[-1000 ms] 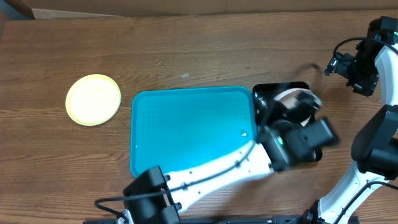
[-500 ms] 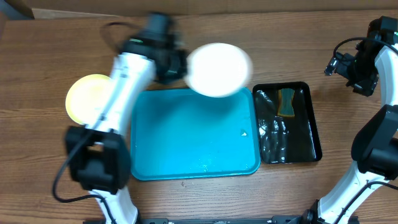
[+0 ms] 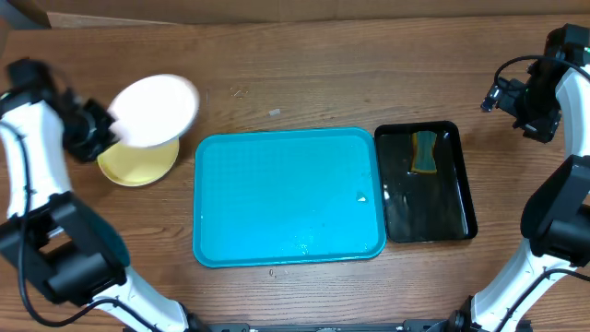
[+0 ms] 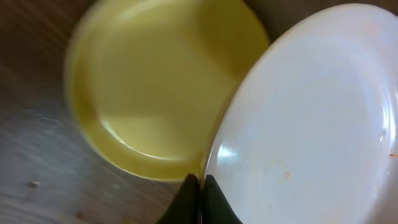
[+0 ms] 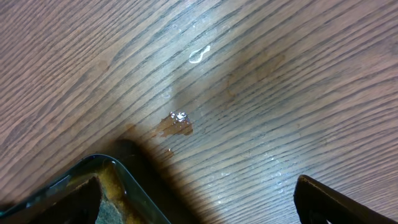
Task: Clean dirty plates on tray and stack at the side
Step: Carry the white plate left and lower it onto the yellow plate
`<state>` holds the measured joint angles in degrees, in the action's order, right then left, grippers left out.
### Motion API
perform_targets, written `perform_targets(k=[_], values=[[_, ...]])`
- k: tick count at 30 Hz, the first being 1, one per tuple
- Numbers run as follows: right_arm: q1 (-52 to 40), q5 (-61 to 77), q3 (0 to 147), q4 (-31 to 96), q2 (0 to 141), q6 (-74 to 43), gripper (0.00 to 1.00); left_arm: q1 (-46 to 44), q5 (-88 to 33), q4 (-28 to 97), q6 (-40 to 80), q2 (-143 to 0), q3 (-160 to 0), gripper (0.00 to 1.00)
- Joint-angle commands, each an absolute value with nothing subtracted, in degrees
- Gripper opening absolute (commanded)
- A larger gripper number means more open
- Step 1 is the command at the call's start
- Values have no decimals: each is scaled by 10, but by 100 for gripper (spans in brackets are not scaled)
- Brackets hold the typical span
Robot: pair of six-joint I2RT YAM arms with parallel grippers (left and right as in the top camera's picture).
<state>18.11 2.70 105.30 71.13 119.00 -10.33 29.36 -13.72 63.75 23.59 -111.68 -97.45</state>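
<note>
My left gripper (image 3: 103, 132) is shut on the rim of a white plate (image 3: 155, 110) and holds it tilted just above a pale yellow-green plate (image 3: 136, 162), which lies on the table at the far left. In the left wrist view my black fingers (image 4: 201, 188) pinch the white plate (image 4: 311, 124) at its edge. That plate carries a few tiny red-orange specks, and the yellow-green plate (image 4: 155, 93) is behind it. The turquoise tray (image 3: 289, 195) in the middle holds no plates, only a few droplets. My right gripper (image 3: 522, 100) hangs open at the far right (image 5: 196, 202), with nothing between its fingers.
A narrow black tray (image 3: 471, 210) with wet contents and a yellow-green sponge (image 3: 425, 152) sits right of the turquoise tray. Its corner (image 5: 118, 167) shows in the right wrist view. Small drips and a brown stain (image 5: 177, 124) mark the wood there.
My left arm swung the white plate from the black tray across the turquoise tray, leftward, until it hangs over the yellow-green plate. The right arm stayed still.
</note>
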Motion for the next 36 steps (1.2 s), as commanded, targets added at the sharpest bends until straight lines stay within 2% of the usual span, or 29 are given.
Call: perform_targets(k=[1,6,12,13,14,15,16,19,23,30,33,34,35,36], values=[[181,27,1061,708,1178,-105,100,328,-99,615,223,-1119,-935,4],[181,27,1061,708,1178,-105,100,359,-100,544,223,-1119,-872,4],[181,27,1061,708,1178,-105,100,354,-101,504,220,-1119,-848,6],[181,27,1061,708,1178,-105,100,352,-102,502,220,-1119,-848,13],[181,27,1061,708,1178,-105,100,350,-108,501,220,-1119,-848,33],[181,27,1061,708,1178,-105,100,349,-122,501,215,-1119,-849,62],[181,27,1061,708,1178,-105,100,349,-139,502,205,-1119,-849,70],[181,27,1061,708,1178,-105,100,348,-211,503,175,-1119,-852,73],[181,27,1061,708,1178,-105,100,340,-288,506,130,-1114,-864,69],[181,27,1061,708,1178,-105,100,271,-288,500,74,-1061,-865,70],[181,27,1061,708,1178,-105,100,217,-252,497,78,-1034,-865,83],[181,27,1061,708,1178,-105,100,200,-242,496,79,-1029,-865,96],[181,27,1061,708,1178,-105,100,182,-235,496,79,-1025,-865,100],[181,27,1061,708,1178,-105,100,164,-234,496,79,-1024,-865,100]])
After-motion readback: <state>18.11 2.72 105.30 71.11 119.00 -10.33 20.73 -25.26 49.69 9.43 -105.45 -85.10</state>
